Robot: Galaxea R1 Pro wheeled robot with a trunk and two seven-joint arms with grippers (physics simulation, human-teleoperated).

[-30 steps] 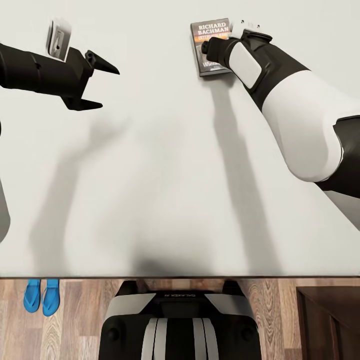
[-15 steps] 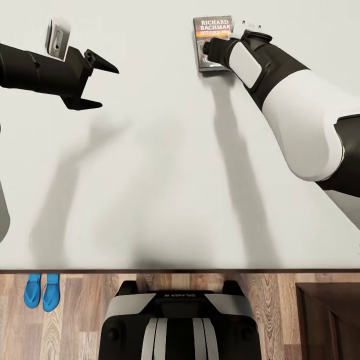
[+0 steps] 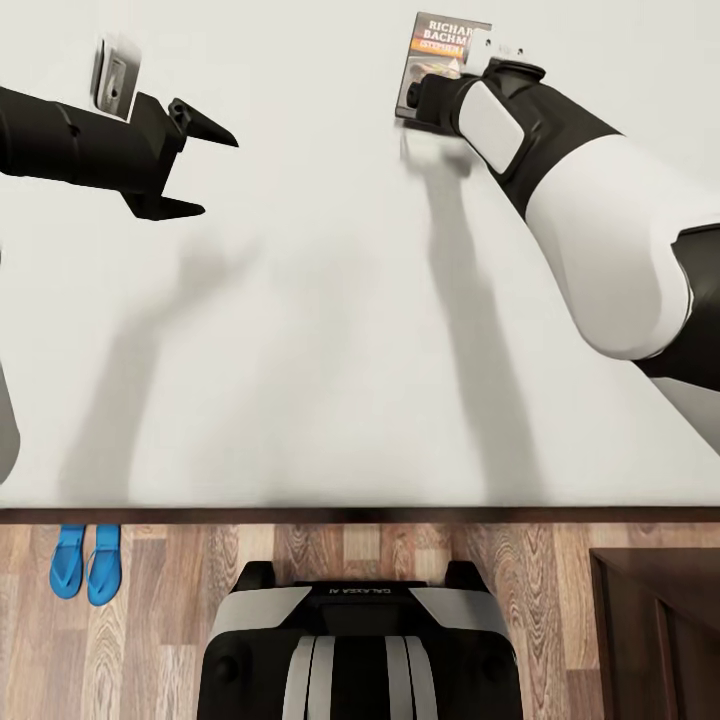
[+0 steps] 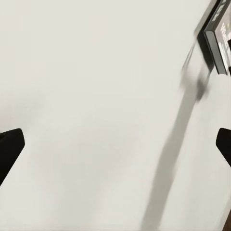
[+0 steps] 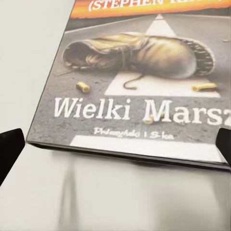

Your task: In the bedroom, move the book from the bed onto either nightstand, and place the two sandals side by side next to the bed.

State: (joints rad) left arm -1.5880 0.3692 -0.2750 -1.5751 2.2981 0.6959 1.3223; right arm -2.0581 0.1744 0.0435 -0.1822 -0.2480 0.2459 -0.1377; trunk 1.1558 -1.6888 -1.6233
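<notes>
The book (image 5: 139,82) is lying on the bed (image 3: 330,330) just ahead of the right gripper's (image 5: 115,144) wide-open, empty jaws.

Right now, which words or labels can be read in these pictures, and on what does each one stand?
"RICHA" / "BACHM", cut off by the right arm: top of the book cover.
"(STEPHEN KI", partly cut: orange band of the cover, right wrist view.
"Wielki Marsz", last letter at the picture's edge: lower cover.
A small line under it: too blurred to read.
Small upside-down lettering on the robot's trunk: too small to read.
</notes>
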